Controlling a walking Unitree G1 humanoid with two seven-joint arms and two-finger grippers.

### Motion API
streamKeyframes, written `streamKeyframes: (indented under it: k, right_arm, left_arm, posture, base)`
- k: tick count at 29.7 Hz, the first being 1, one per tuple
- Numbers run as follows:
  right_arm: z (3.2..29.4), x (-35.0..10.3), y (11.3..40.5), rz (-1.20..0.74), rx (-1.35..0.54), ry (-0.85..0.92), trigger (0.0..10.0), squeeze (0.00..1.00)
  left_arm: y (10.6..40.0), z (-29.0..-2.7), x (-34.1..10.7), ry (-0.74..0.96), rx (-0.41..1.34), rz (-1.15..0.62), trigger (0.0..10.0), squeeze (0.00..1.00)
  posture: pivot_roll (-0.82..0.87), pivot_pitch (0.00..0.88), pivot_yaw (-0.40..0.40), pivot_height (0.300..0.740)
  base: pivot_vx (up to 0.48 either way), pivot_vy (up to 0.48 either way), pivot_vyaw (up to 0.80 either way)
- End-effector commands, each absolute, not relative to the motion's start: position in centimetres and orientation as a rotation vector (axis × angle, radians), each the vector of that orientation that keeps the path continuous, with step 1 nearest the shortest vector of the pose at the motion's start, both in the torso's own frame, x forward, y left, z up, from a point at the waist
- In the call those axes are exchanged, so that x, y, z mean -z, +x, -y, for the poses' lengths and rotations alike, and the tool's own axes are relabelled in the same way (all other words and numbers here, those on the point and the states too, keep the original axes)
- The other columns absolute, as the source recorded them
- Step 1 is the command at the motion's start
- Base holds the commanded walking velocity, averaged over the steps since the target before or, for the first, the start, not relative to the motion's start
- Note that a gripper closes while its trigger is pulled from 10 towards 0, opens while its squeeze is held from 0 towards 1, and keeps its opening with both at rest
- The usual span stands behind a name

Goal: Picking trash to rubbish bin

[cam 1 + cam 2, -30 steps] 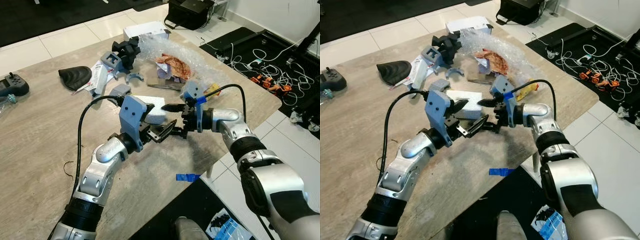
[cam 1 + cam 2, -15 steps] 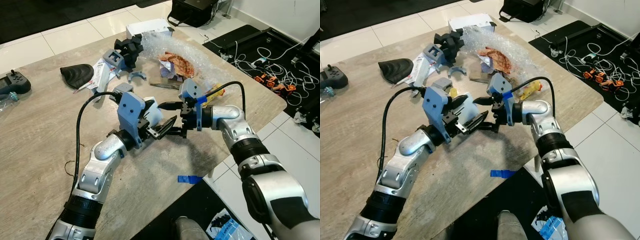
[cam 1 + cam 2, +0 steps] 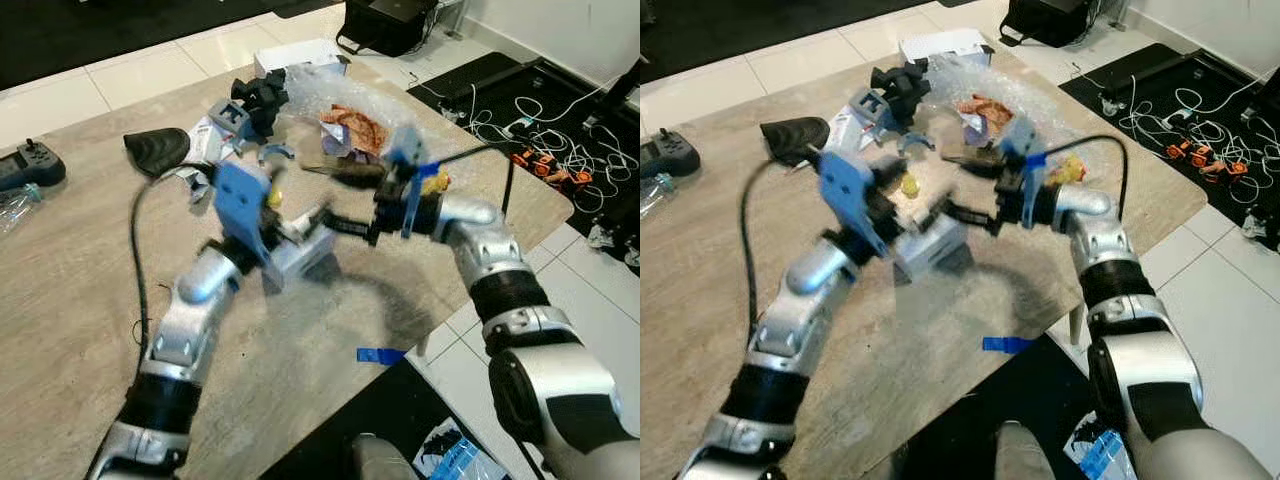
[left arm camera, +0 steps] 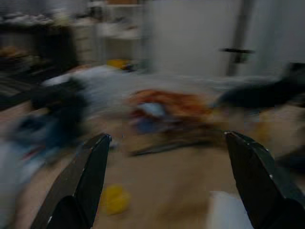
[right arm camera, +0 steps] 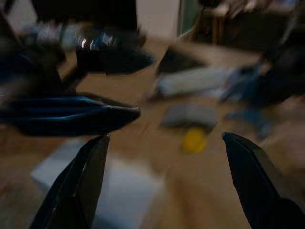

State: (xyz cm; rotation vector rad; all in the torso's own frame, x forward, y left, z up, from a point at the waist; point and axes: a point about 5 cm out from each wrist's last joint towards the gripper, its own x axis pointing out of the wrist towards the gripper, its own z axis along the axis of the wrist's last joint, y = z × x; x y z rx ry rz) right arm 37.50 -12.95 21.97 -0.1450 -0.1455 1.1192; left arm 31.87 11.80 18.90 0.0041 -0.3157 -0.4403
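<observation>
White box (image 3: 300, 258) between left tool (image 3: 318, 222), right tool (image 3: 350, 200).

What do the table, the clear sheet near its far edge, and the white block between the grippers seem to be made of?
Table: probably wood or wood-look laminate, matte, with pale grain streaks.
Clear sheet: bubble wrap plastic by the look, see-through, crinkled and glinting.
White block: perhaps foam or card; plain matte white, but blurred, so the material stays open.

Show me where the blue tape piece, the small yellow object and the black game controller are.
blue tape piece (image 3: 378, 355), left eye view, its middle.
small yellow object (image 3: 908, 185), right eye view, its body.
black game controller (image 3: 32, 166), left eye view, its body.
</observation>
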Motion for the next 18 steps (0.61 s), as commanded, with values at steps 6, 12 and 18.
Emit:
streamKeyframes:
  k: [6,12,18]
  right_arm:
    - [13.6,-22.8,37.8,0.190,-1.056,-0.083,10.0,0.00]
    - [13.6,-21.0,37.4,0.147,-1.073,-0.014,10.0,0.00]
    - [13.7,-19.1,36.8,0.096,-1.106,0.005,10.0,0.00]
  left_arm:
    - [31.6,-12.3,-17.5,0.040,0.542,0.244,10.0,0.00]
    - [30.9,-12.3,-16.5,0.068,0.640,0.202,10.0,0.00]
    - [30.0,-13.3,-15.9,0.084,0.745,0.154,10.0,0.00]
  posture:
    - [-0.04,0.083,-0.007,0.740]
    - [-0.03,0.089,-0.006,0.740]
    - [-0.03,0.097,-0.006,0.740]
  base:
    - [0.000,0.000,0.00]
    - [0.000,0.000,0.00]
    - [0.000,0.000,0.00]
